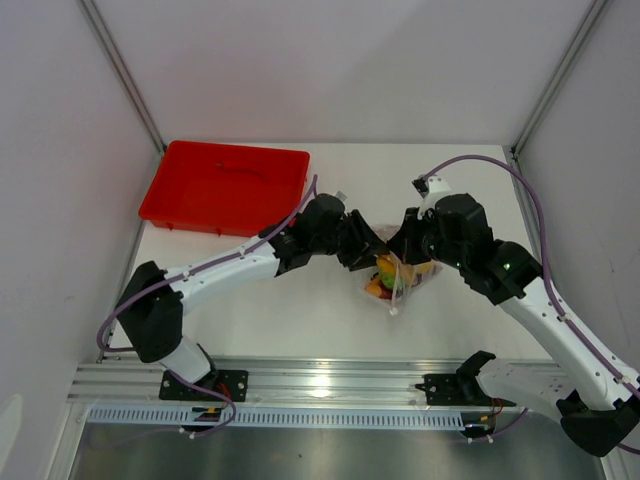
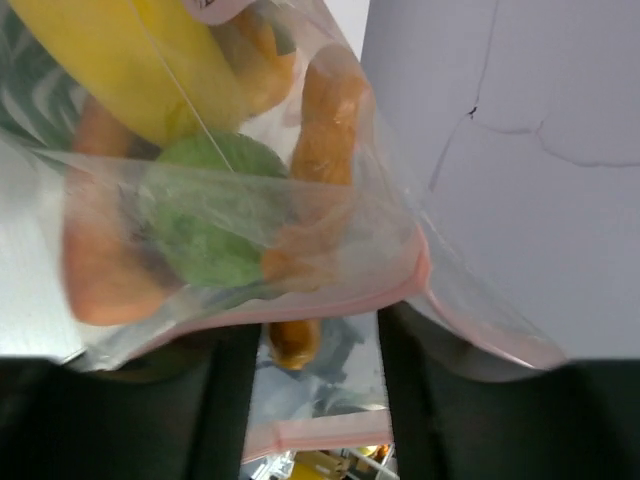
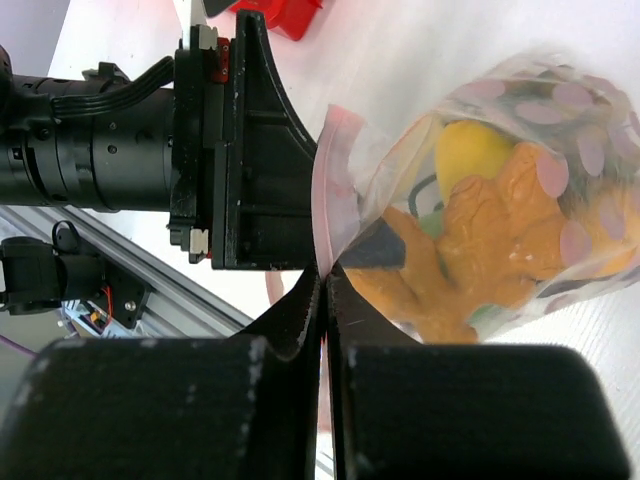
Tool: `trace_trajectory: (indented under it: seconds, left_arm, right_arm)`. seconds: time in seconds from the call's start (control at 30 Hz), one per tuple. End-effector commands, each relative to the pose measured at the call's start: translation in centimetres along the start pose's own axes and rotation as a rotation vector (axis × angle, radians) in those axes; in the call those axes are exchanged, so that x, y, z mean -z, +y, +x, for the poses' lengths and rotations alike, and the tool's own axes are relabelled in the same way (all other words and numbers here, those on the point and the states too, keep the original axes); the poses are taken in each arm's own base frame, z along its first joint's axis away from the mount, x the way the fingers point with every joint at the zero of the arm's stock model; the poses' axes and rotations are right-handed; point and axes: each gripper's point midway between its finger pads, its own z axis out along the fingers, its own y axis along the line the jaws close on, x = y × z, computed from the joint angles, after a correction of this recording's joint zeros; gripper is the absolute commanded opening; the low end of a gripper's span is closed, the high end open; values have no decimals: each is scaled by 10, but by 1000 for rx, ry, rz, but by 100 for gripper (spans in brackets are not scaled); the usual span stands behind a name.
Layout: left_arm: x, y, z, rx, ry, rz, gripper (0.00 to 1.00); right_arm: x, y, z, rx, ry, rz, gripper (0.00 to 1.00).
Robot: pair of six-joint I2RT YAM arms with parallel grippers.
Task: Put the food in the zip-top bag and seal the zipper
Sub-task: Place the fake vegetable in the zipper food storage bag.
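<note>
Right gripper pinched shut on zipper. Left gripper jaws apart, bag edge between them. Food inside, just beyond right gripper. Risk: your single pinch slips, bag sags, any unsealed stretch spills food.

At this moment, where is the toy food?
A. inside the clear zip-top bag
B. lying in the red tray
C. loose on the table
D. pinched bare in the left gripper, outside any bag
A: the right wrist view shows the orange and yellow toy food bunched behind the clear wall of the zip-top bag, whose pink zipper the right gripper pinches.
</note>
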Motion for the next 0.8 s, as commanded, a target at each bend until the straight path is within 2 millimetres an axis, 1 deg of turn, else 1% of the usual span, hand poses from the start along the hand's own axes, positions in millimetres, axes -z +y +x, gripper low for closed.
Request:
trace_trajectory:
  seconds: [0.0,0.03,0.07,0.1,0.13,0.17,0.27,0.3,0.33,0.37,0.43,0.47,0.5,0.57,0.6,0.63,0.67,0.77]
  left_arm:
    - [4,-26,-1,-78,-10,98,55]
    - [5,-25,0,-97,-8,100,57]
    - [12,-30,0,-129,-17,118,62]
    - [16,-33,0,-147,-22,132,64]
    - [18,-26,2,-156,-25,124,65]
    - [27,-29,2,-189,-38,139,67]
    - [36,-19,5,-245,-53,115,70]
    - [46,-26,5,-270,-71,135,71]
    - [49,-24,8,-290,-73,134,71]
    - [57,-22,10,-314,-78,122,71]
    - [63,-23,14,-356,-91,130,71]
    - [65,-17,16,-381,-95,118,71]
    - [74,-18,18,-396,-105,117,71]
    - [79,-13,19,-449,-133,101,70]
    - [87,-9,23,-465,-138,80,69]
    - [91,-7,18,-478,-181,59,68]
    - [94,-2,18,-507,-190,45,67]
    - [105,17,9,-527,-256,-39,66]
  right_arm:
    - [11,9,-22,-1,-79,-22,0]
    - [12,8,-21,2,-80,-17,0]
    - [12,7,-20,4,-78,-14,0]
    - [11,5,-19,6,-77,-8,0]
    - [13,4,-19,7,-80,-5,0]
    - [12,4,-19,9,-79,-3,0]
    - [14,1,-18,9,-79,4,0]
    - [14,1,-18,10,-78,6,0]
    - [14,1,-19,12,-78,6,0]
    - [15,0,-19,10,-77,9,0]
    - [16,-1,-20,10,-80,11,0]
    - [17,-1,-20,9,-80,12,0]
    - [18,-2,-20,10,-79,13,0]
    - [20,-3,-21,9,-80,14,0]
    - [20,-4,-22,8,-79,15,0]
    - [22,-4,-24,7,-83,17,0]
    - [23,-4,-25,9,-85,17,0]
    - [30,-4,-29,8,-95,15,0]
